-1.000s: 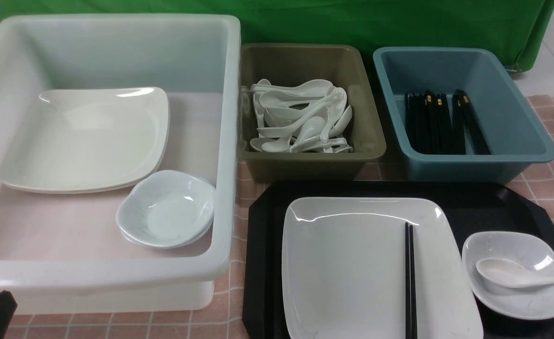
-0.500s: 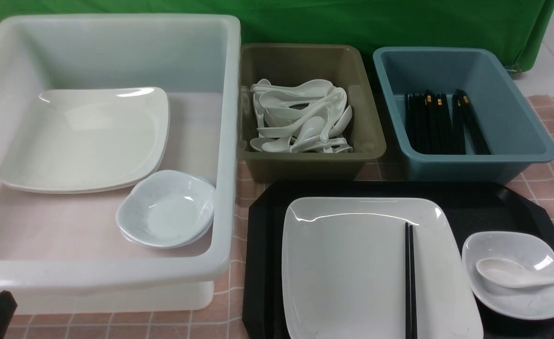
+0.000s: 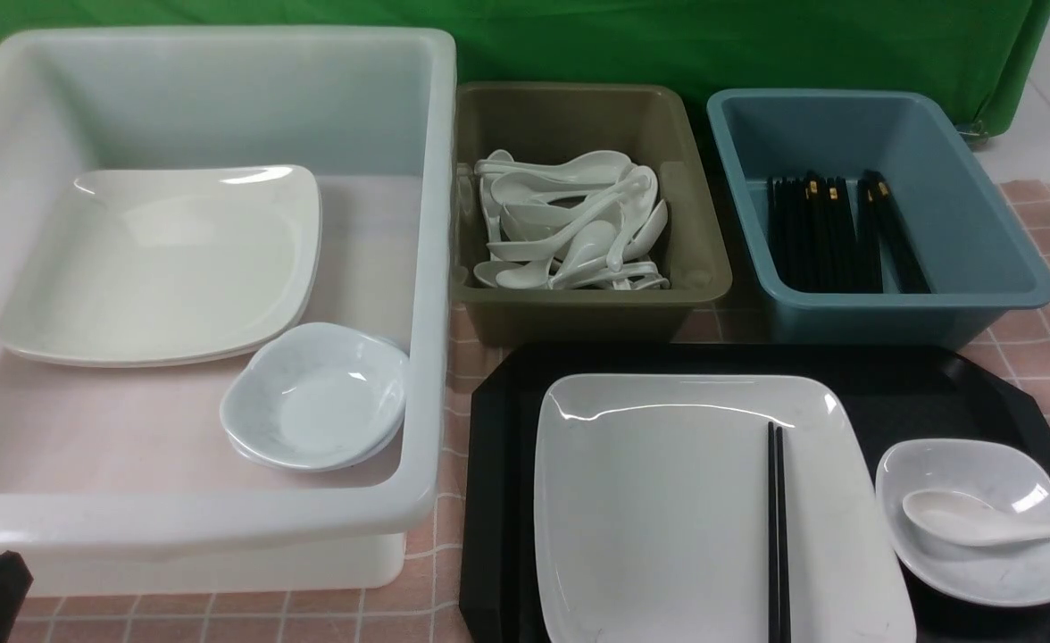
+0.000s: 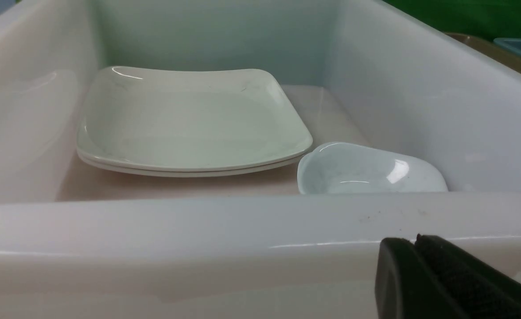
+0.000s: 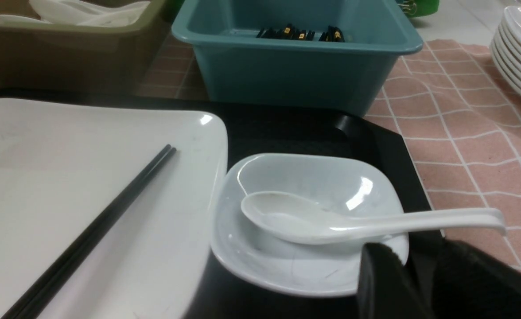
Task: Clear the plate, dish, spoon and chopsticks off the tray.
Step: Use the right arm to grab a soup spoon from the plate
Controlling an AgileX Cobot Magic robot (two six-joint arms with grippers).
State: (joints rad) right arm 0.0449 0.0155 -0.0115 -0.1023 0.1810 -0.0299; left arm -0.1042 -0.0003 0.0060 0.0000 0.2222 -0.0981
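The spoon point(image 3: 980, 527) lies in the dish point(image 3: 1003, 469) on the tray point(image 3: 498, 464), lower right of the front pic, handle pointing at the right edge, just by the R gripper point(image 5: 420, 266), jaws a bit open & empty; the L gripper point(image 4: 413, 243), jaws shut, is far off, lower left

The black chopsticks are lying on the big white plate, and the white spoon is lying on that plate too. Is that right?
Not quite. The chopsticks do lie on the plate, but the spoon lies in the small dish beside it, handle poking out over the dish's rim. The right wrist view shows this.
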